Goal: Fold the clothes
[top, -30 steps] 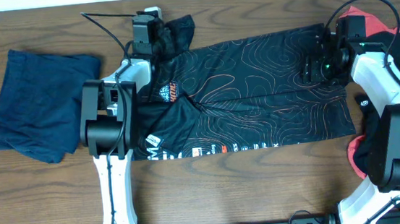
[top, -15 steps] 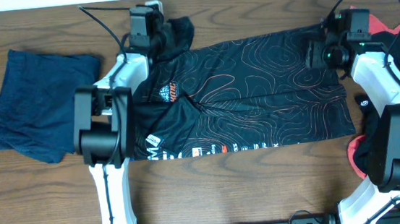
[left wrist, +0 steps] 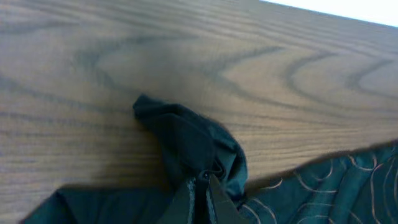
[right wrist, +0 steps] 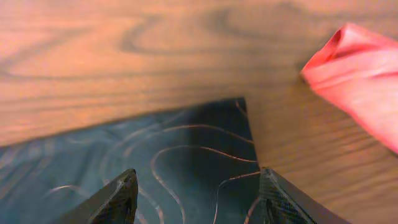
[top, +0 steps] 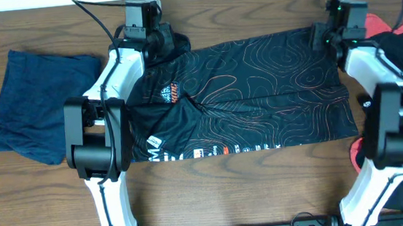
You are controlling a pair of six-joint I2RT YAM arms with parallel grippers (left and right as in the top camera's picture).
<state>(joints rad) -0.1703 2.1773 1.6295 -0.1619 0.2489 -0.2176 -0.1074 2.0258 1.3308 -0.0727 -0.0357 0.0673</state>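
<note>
Overhead, jersey lies lengthwise between arms: left jaws pinch its sleeve, right jaws gape over its far corner.

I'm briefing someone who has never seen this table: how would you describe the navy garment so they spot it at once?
Find the wooden table and the black short-sleeved jersey with thin orange contour lines spread across its middle. Left of that jersey in the overhead view lies a rumpled navy-blue cloth garment. It alone is plain blue, with no lines or lettering.
</note>
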